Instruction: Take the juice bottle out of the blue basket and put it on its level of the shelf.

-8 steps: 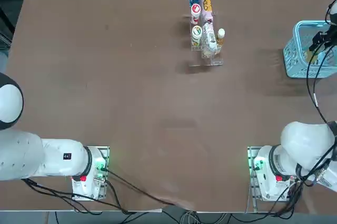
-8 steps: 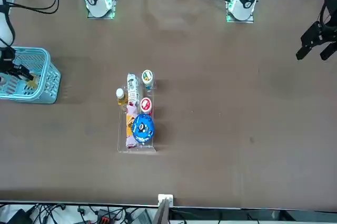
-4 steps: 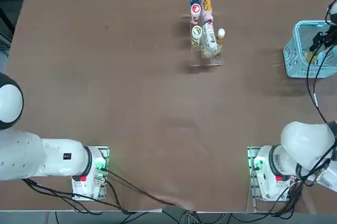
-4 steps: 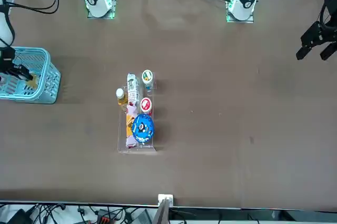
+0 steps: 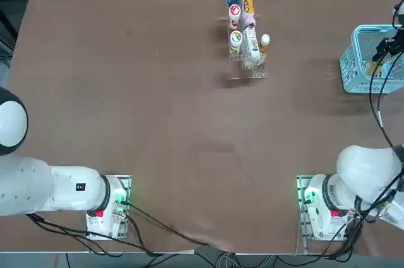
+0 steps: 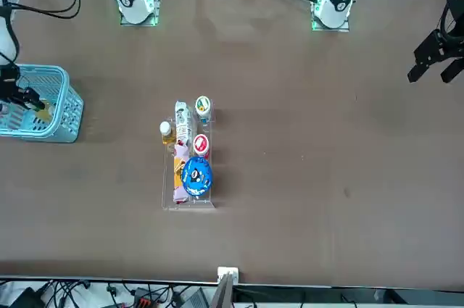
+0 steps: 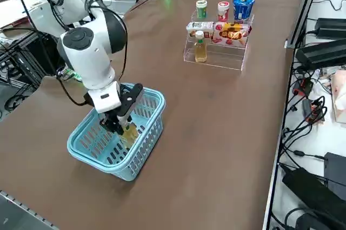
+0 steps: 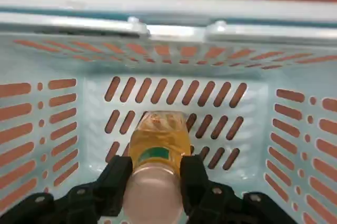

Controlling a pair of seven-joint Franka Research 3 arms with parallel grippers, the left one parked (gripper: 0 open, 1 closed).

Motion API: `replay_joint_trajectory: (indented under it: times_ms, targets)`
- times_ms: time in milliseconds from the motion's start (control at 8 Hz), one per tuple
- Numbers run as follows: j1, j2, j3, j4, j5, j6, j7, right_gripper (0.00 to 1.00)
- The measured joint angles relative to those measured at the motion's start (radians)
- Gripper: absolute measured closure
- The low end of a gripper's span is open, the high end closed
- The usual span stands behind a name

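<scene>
The right gripper is down inside the blue basket, and its two fingers pinch the juice bottle on both sides near the cap end. The bottle lies between them with its base towards the basket's lattice floor — whether it rests on the floor or is already a little lifted, I cannot tell.

So the grasp looks done, I judge, but the rest of the task is left: lifting the bottle out, carrying it over and setting it on the shelf.

In the right side view the gripper is in the middle of the basket, with walls close on all sides, so the way out is straight up over the rim. The basket stands near the table's right edge, and the table between it and the shelf is bare, so the carry has open room.

On the shelf, farther away, another small amber bottle already stands on the lowest step — packets, small capped tubs and a blue can fill the levels behind it. The free place beside that bottle seems wide, so the landing will have room.
</scene>
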Motion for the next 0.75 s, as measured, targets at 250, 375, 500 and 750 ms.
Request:
replay_joint_trajectory:
  times_ms: [250, 375, 500, 750]
  targets:
    - [0.000, -0.008, 0.004, 0.108, 0.000, -0.141, -0.032, 0.46]
    - [0.001, -0.023, 0.008, 0.170, 0.000, -0.229, -0.049, 0.46]
    - [0.002, -0.043, 0.015, 0.234, 0.000, -0.317, -0.056, 0.46]
    - [0.038, -0.078, 0.026, 0.358, 0.000, -0.473, -0.058, 0.46]
